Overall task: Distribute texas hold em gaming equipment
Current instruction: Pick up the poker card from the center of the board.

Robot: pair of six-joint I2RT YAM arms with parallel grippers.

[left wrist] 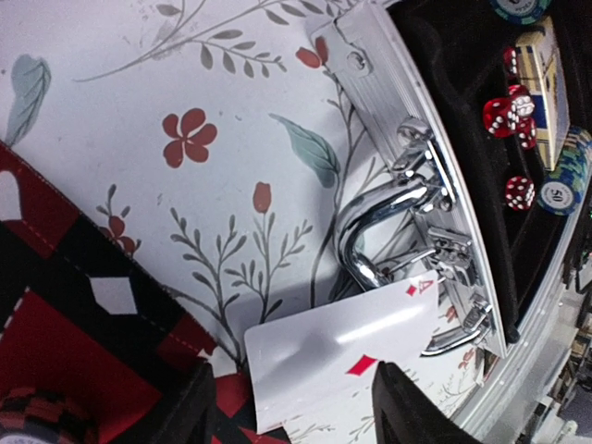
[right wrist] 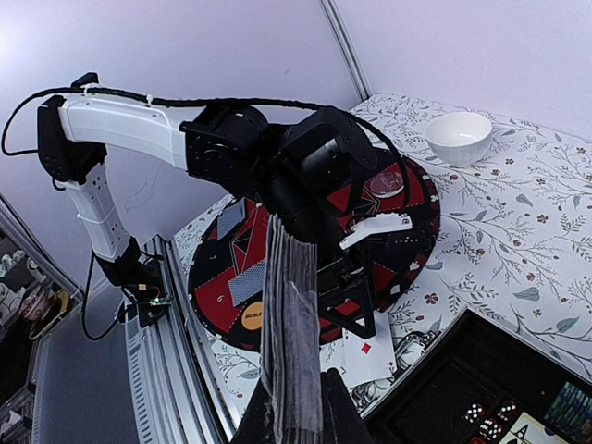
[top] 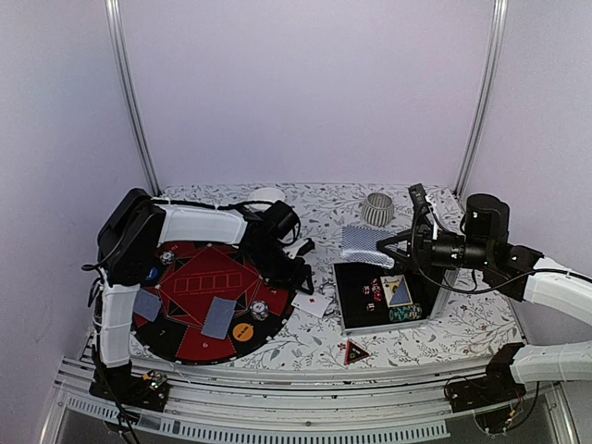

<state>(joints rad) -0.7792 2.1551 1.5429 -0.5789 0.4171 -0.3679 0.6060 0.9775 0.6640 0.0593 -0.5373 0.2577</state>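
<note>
Between the round red-and-black mat (top: 208, 277) and the open aluminium case (top: 393, 326), an ace of diamonds (left wrist: 333, 356) lies face up and flat on the floral tablecloth (left wrist: 139, 111). It is just beside the mat edge and close to the chrome handle (left wrist: 388, 222) of the case.

Left gripper (left wrist: 294, 388): positioned directly over this card. The jaws stand wide apart, one finger on each side of the card in the left wrist view. Nothing is clamped between them.

Right gripper (right wrist: 294, 412): raised above the far left corner of the case. The jaws are closed narrowly on a deck of playing cards (top: 361, 242). The deck is held on edge, with its grey-blue patterned back showing in the top view.

Items on the mat:
- Two face-down cards, one at the near middle (top: 219, 317) and one at the left (top: 146, 305).
- An orange disc (top: 242, 331) at the near edge.
- A striped chip (top: 259, 310) just to the far right of the disc.

Items in the case: red dice (left wrist: 507, 116) lie on the black lining, with stacked chips (left wrist: 566, 176) beside them along the near wall.

A red triangular marker (top: 355, 351) lies on the tablecloth, near of the case and apart from it.

At the far side of the table, a white bowl (top: 268, 196) stands behind the left arm. A ribbed grey cup (top: 376, 210) stands just beyond the held deck.
</note>
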